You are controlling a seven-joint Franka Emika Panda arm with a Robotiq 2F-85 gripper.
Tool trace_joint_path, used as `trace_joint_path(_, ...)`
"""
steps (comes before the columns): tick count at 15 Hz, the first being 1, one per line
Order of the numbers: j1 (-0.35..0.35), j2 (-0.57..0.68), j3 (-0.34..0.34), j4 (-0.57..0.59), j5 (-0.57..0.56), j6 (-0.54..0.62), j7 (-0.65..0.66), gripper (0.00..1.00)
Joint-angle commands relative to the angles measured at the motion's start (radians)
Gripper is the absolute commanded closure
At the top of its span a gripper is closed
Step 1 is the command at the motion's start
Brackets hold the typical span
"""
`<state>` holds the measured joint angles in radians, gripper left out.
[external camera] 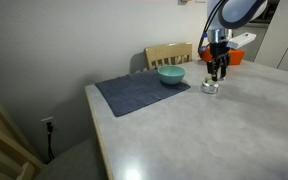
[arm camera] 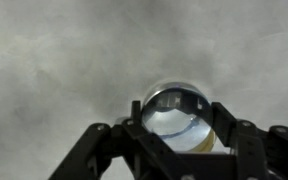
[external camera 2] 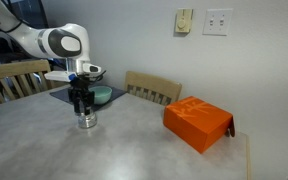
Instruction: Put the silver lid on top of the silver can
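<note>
On grey table (external camera: 184,130): dark placemat (external camera: 139,93), teal bowl (external camera: 171,74) at its 2 o'clock corner. Orange box (external camera 2: 196,122) well apart, at 12 o'clock from silver can (external camera 2: 87,121). Can off the mat, at 4 o'clock from bowl, directly under gripper (external camera 2: 82,108). In wrist view, fingers (arm camera: 230,135) flanking its shiny round top; clamped or not, cannot tell.

The short, shiny silver can (external camera 2: 87,121) stands upright on the grey table (external camera 2: 134,150).
</note>
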<state>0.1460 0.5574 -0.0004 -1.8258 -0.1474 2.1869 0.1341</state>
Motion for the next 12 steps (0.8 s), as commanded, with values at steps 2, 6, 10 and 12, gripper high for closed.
trace_joint_path(2, 0.006, 0.044, 0.008, 0.041, -0.02, -0.018, -0.028, 0.56)
trace_joint_path(6, 0.012, 0.043, 0.014, 0.04, -0.021, 0.012, -0.04, 0.56)
trace_joint_path(10, 0.01, 0.043, 0.014, 0.035, -0.021, 0.028, -0.044, 0.56)
trace_joint_path(12, 0.007, 0.046, 0.009, 0.04, -0.026, 0.034, -0.049, 0.56)
